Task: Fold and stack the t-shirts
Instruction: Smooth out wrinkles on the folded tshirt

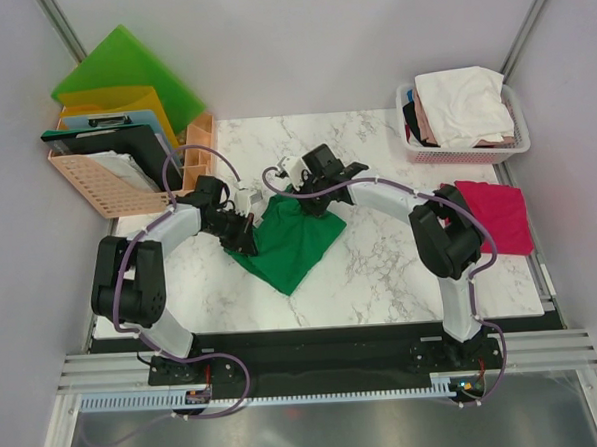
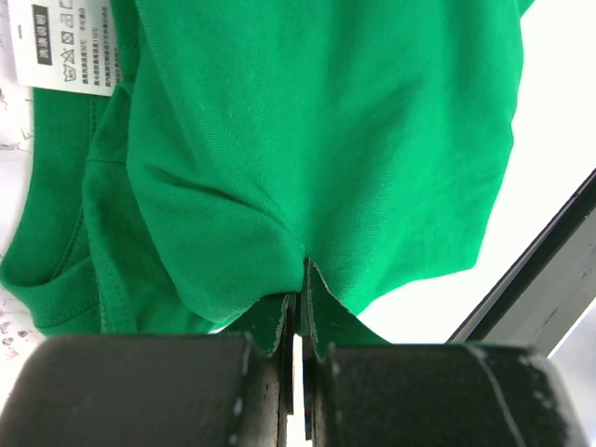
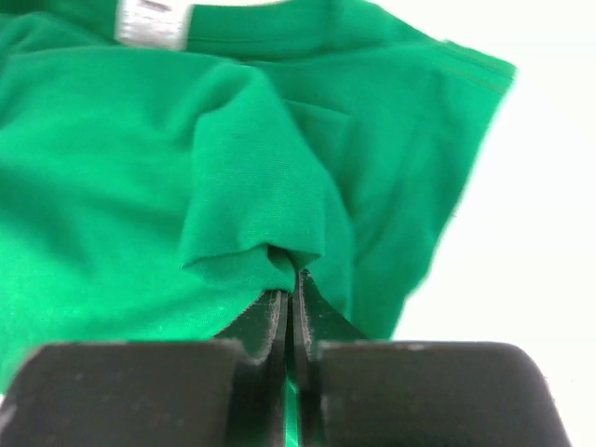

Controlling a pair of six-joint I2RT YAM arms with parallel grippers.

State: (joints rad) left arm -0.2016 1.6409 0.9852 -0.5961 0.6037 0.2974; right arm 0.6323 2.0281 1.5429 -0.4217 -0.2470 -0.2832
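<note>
While left tool (image 2: 296, 312) and right tool (image 3: 291, 296) clamp green t-shirt (image 1: 291, 242) edges, marble tabletop (image 1: 386, 269) shows beyond.

Green t-shirt (image 1: 292, 246) lies bunched at centre; magenta t-shirt (image 1: 496, 216) lies flat far right.

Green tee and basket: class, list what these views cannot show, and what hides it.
1. Green tee, top view: gripped edges hidden under left claw and right claw.
2. Care label, left wrist view: cut by the top edge, print too small.
3. Neck label, right wrist view: blurred.
4. Basket, top view: white cloth covers the pile below.
</note>
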